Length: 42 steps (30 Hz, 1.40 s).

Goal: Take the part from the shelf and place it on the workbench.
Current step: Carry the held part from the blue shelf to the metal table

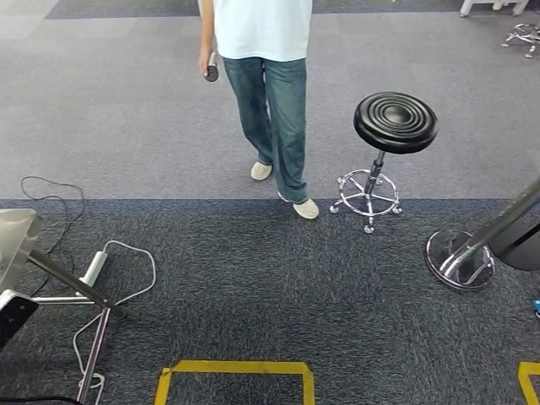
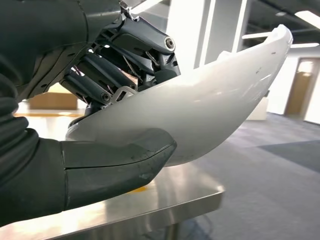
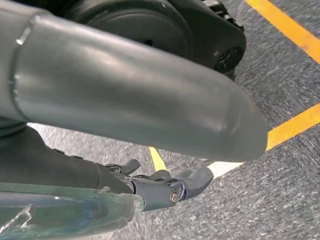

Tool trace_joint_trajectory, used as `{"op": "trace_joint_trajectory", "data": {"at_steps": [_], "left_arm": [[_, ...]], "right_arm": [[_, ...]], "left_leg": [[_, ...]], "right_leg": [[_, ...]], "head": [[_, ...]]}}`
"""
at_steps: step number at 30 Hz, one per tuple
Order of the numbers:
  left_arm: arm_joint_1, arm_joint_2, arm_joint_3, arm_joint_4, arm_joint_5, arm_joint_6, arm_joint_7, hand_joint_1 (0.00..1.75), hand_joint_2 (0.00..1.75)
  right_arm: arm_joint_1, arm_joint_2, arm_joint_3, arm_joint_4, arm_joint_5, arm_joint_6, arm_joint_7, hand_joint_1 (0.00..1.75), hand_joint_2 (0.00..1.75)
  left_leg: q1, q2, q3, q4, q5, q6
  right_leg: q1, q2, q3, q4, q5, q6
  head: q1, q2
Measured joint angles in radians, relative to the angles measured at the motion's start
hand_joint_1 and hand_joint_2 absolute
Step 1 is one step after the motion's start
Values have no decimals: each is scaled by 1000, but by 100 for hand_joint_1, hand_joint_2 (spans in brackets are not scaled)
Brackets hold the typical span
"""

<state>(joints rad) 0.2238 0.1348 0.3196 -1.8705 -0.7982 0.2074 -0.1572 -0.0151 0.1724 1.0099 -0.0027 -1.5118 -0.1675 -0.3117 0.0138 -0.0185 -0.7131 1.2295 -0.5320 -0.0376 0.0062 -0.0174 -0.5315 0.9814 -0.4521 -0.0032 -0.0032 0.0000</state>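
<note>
Left hand (image 2: 113,100) fingers pinching white part (image 2: 211,110) — long axis running away from wrist; right hand (image 3: 166,185) fingers spread.

Grey carpet (image 1: 127,126) banded with darker carpet is marked by yellow tape (image 1: 235,369), with a black stool (image 1: 395,122), white cables (image 1: 127,278) and a person (image 1: 267,101) seen standing.

part (image 2: 211,100): we see a white, glossy, curved shell | held in left hand (image 2: 113,115) | above a steel tabletop (image 2: 151,200)
</note>
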Motion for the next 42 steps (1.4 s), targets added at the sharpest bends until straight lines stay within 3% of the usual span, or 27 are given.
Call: {"op": "trace_joint_trajectory", "data": {"at_steps": [1,2,3,5,7,9,10,12,14,16,17,18,21,23,25,27,29,31,32,33,34,36,38,40,41,42], "left_arm": [[2,-2,-2,2,0,1,0,168,175],[4,-4,-4,4,-1,3,0,168,175],[6,-6,-6,5,-3,4,0,168,175],[6,-7,-11,7,-10,9,1,168,175],[7,-9,-18,9,-27,15,4,168,175],[12,-11,-25,12,-49,21,6,168,175],[14,-12,-27,13,-58,22,6,168,175],[16,-13,-31,13,-71,26,6,168,175],[16,-13,-39,14,-95,33,8,168,175],[18,-13,-53,17,-137,46,13,168,175],[20,-13,-62,19,-161,55,18,168,175],[21,-13,-71,22,-182,63,23,168,175],[21,-13,-105,35,-230,86,39,168,175],[22,-13,-128,45,-257,99,50,168,175],[25,-12,-148,55,-279,109,60,168,175],[26,-11,-163,63,-291,116,68,168,175],[22,-9,-176,70,-295,121,72,168,175],[21,-9,-186,77,-298,121,75,168,175],[21,-9,-189,81,-299,121,75,168,175],[22,-9,-192,85,-300,121,75,168,175],[22,-9,-194,88,-300,122,76,168,175],[19,-7,-198,92,-301,123,78,168,175],[13,-6,-207,95,-304,126,85,168,175],[11,-5,-216,102,-310,131,96,168,175],[12,-4,-220,105,-313,133,104,168,175],[12,-3,-224,108,-317,135,113,168,175]], "right_arm": [[0,0,2,0,0,0,0,0,0],[0,0,4,0,0,0,0,0,0],[-1,0,7,0,0,0,0,0,0],[-1,0,14,0,0,0,0,0,0],[-1,0,21,1,0,0,0,0,0],[-2,-1,25,1,0,0,-1,0,0],[-3,-1,27,1,0,0,-1,0,0],[-3,-1,30,1,0,0,-1,0,0],[-2,-1,31,1,0,1,-1,0,0],[0,-1,33,1,0,2,-1,0,0],[0,-1,34,1,0,2,0,0,0],[0,-1,36,1,0,2,0,0,0],[-1,-1,42,1,0,4,0,0,0],[-2,-1,44,2,0,4,0,0,0],[-4,0,46,1,0,5,-2,0,0],[-6,2,46,1,0,5,-3,0,0],[-4,2,46,1,0,5,-4,0,0],[-1,2,46,1,0,5,-4,0,0],[0,2,46,1,0,5,-4,0,0],[0,3,46,1,0,5,-4,0,0],[-1,3,46,1,0,5,-4,0,0],[-1,3,46,0,0,5,-4,0,0],[-1,3,46,0,0,5,-4,0,0],[-1,3,46,0,0,4,-4,0,0],[-2,3,46,0,0,4,-4,0,0],[-2,3,46,0,0,4,-5,0,0]], "left_leg": [[2,6,-15,33,-6,-3],[5,11,-11,27,8,-6],[7,19,14,-19,36,-9],[11,65,91,-155,90,-14],[11,94,133,-228,105,-6],[8,74,133,-232,100,11],[8,62,132,-232,100,17],[9,37,131,-233,104,30],[8,15,130,-233,105,39],[3,-13,130,-233,105,44],[0,-29,131,-233,105,44],[-2,-44,132,-233,105,44],[-4,-89,133,-232,105,43],[-4,-112,129,-231,108,36],[-1,-129,124,-233,112,26],[-4,-89,108,-206,90,18],[-8,-21,58,-101,26,12],[-7,5,0,26,-27,7],[-5,8,-13,57,-32,5],[-4,12,-8,50,-18,3],[-3,20,16,7,10,0],[-4,72,93,-133,70,-5],[-5,106,137,-218,90,5],[-6,82,137,-226,87,22],[-6,69,136,-227,88,27],[-5,56,135,-227,91,33]], "right_leg": [[0,-15,0,0,-1,0],[0,-30,0,0,-3,2],[-1,-43,1,1,-4,5],[2,-67,2,6,-12,16],[9,-87,4,11,-25,27],[10,-106,11,9,-35,34],[7,-105,15,10,-40,39],[1,-59,1,54,-76,47],[0,0,-59,184,-145,48],[2,14,-126,308,-186,43],[3,16,-140,321,-176,38],[3,21,-133,291,-147,32],[4,77,-51,88,-37,20],[5,93,-23,30,-15,22],[6,71,-16,25,-9,17],[5,47,-13,13,0,6],[6,20,-13,7,3,-1],[7,-8,-14,7,2,-3],[7,-23,-15,7,1,-3],[7,-37,-14,7,0,-2],[7,-51,-14,7,-2,0],[11,-75,-11,13,-8,9],[19,-97,-13,21,-18,18],[22,-123,-10,24,-24,22],[19,-118,-8,28,-30,27],[15,-95,-12,45,-44,33]], "head": [[0,0],[0,0],[0,0],[-1,0],[4,0],[10,0],[10,0],[12,0],[15,0],[16,0],[16,0],[16,0],[16,0],[16,0],[15,0],[13,0],[11,0],[11,0],[10,0],[10,0],[10,0],[9,0],[9,0],[11,0],[12,0],[14,0]]}}
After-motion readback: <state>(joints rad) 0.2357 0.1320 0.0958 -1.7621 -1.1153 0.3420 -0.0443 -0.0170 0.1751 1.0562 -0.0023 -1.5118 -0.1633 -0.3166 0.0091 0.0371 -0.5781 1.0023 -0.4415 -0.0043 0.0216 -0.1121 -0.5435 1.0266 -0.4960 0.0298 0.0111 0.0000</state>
